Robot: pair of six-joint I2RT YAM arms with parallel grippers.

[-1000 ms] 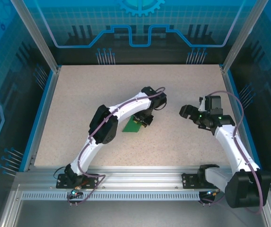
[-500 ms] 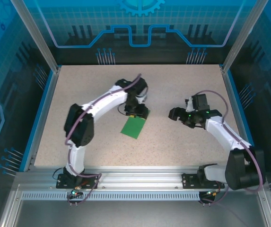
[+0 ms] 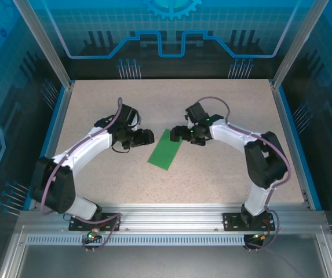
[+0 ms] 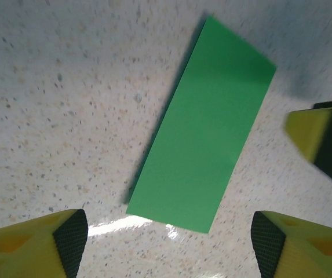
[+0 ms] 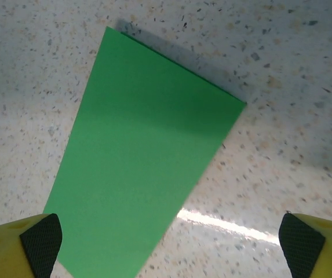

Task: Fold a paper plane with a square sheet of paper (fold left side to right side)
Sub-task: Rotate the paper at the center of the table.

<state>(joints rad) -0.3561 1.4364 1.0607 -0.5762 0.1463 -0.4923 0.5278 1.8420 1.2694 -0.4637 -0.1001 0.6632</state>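
Left gripper (image 3: 149, 138) and right gripper (image 3: 175, 134) gape empty beside the folded green sheet (image 3: 166, 149), mid-frame: featherlight, floppy, so pinch a corner.

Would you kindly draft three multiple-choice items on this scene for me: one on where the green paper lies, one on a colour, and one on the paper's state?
1. Where is the green paper?
A. On the table, between the left gripper and the right gripper
B. Lifted off the table in one gripper
C. At the near edge, by the arm bases

2. What colour are the gripper fingers?
A. Red
B. Yellow with black pads
C. White

3. What shape is the paper in?
A. A crumpled ball
B. A pointed dart
C. A flat, narrow rectangle

Answers:
1 A: the top view shows it lying between the two grippers.
2 B: both wrist views show yellow fingers with black pads.
3 C: the wrist views show long straight edges, flat on the table.
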